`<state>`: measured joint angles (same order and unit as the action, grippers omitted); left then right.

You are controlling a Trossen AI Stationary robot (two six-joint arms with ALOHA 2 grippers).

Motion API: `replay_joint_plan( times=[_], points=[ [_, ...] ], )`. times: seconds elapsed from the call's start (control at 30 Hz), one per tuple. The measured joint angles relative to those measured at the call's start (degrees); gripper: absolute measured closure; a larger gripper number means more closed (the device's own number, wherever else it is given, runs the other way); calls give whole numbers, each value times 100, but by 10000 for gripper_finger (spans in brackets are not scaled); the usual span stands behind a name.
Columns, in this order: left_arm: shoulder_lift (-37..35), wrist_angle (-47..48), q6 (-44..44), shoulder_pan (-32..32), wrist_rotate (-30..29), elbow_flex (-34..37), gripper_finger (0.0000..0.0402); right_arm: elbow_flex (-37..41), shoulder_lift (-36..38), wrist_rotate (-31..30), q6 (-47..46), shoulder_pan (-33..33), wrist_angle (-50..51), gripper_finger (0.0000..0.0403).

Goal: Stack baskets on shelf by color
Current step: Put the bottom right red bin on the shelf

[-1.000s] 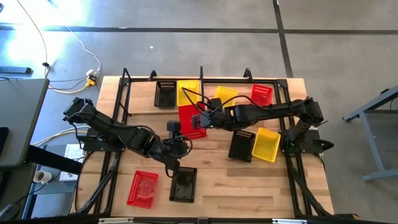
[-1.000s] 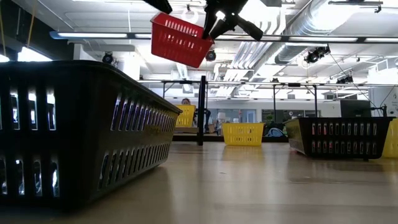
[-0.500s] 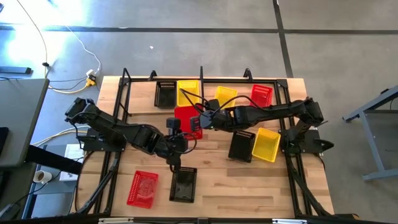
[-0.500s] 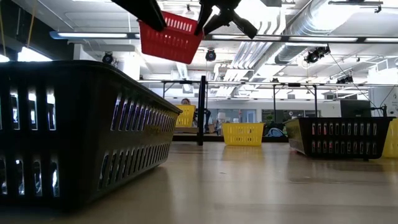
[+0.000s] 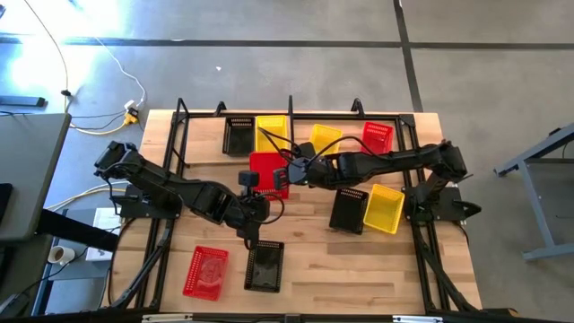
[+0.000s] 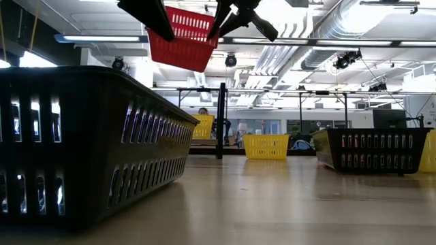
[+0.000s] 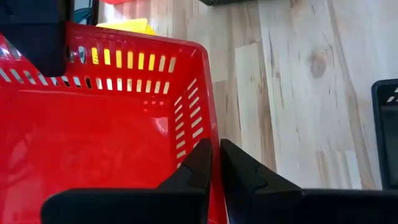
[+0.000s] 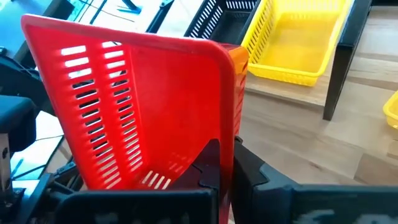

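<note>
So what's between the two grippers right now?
The red basket, in the high view: left gripper is shut on one wall, right gripper on the adjoining one, holding it in the air.

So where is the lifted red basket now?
In the high view the red basket hangs mid-table, gripped by both the left gripper and right gripper, just before the yellow basket on the shelf.

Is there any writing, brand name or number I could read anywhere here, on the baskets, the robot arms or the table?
None: no word, label or number can be read in any view.
The red basket held up between both arms shows only plain plastic and slots.
The black basket nearest the low camera is unmarked too.
Signs in the room behind the table, if any, are too small to read.
</note>
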<state>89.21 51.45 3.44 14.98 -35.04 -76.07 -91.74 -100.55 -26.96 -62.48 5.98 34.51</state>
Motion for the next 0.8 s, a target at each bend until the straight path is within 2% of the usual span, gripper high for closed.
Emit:
replay_joint_plan(
  times=[0.2, 0.43, 0.6, 0.7, 0.8],
  points=[
    [0, 10, 42, 2, -143, 0, 384, 0, 48, 93, -46, -48, -1, 403],
    [4, 298, 35, 2, -132, 0, 348, 0, 63, 303, -46, -42, -228, 403],
    [4, 558, 27, 0, -442, 2, 326, -7, 67, 471, -180, -35, -310, 403],
    [4, 633, -52, 0, -513, 2, 323, -7, 67, 544, -175, -14, -411, 403],
    [4, 637, -63, 4, -515, 2, 336, -7, 67, 531, -88, 2, -443, 403]
  ],
)
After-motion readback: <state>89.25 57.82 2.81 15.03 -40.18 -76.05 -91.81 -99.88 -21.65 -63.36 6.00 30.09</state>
